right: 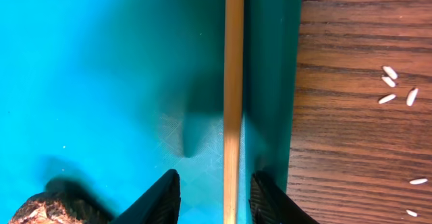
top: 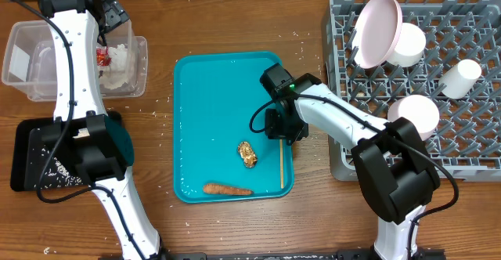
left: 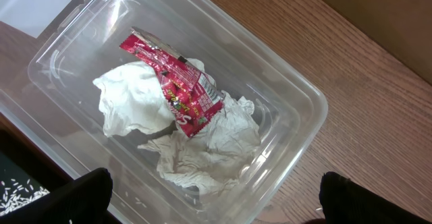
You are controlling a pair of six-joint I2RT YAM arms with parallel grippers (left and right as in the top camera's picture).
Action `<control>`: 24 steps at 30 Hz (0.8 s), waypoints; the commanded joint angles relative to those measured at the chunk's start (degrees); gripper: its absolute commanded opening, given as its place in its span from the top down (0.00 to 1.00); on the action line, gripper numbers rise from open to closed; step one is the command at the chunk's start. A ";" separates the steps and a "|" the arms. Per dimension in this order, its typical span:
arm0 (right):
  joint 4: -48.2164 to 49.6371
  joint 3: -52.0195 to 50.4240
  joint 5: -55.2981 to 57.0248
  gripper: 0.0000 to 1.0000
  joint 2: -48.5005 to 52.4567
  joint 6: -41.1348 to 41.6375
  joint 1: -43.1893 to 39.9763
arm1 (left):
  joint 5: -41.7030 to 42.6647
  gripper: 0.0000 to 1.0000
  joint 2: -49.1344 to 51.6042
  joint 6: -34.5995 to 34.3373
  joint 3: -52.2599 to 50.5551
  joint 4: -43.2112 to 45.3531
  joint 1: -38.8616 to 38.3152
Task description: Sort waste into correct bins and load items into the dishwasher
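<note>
Rice grains (right: 389,71) speckle the wooden table (top: 235,17) beside the teal tray (top: 211,119).

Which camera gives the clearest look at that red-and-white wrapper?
The left wrist view: the red-and-white wrapper lies large on the crumpled napkin in the clear tub. Overhead shows only a red speck beside the left arm; the right wrist view misses it.

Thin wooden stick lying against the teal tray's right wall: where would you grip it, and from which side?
Grip the wooden stick mid-length from straight above, jaws across its width. It lies flat along the foot of the raised right wall of the teal tray, so a sideways approach looks blocked, and one jaw must fit against that wall.
</note>
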 commanded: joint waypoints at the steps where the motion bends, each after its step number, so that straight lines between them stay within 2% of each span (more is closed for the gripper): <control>1: 0.57 -0.70 0.26 0.64 -0.20 -0.17 0.70 | -0.79 0.00 -0.98 -0.57 0.76 0.17 0.07; 6: 2.82 -1.90 0.26 0.65 1.86 -0.11 0.74 | -0.79 0.00 -0.98 -0.57 0.76 0.17 0.07; 14: 2.29 -1.92 0.44 0.96 3.45 0.52 0.94 | -0.79 0.00 -0.98 -0.57 0.76 0.17 0.07; 20: 0.17 -0.26 0.44 0.96 3.32 1.75 1.01 | -0.79 0.00 -0.98 -0.57 0.76 0.17 0.07; 24: -3.69 4.50 0.42 0.96 2.51 1.73 0.92 | -0.79 0.00 -0.98 -0.57 0.76 0.17 0.07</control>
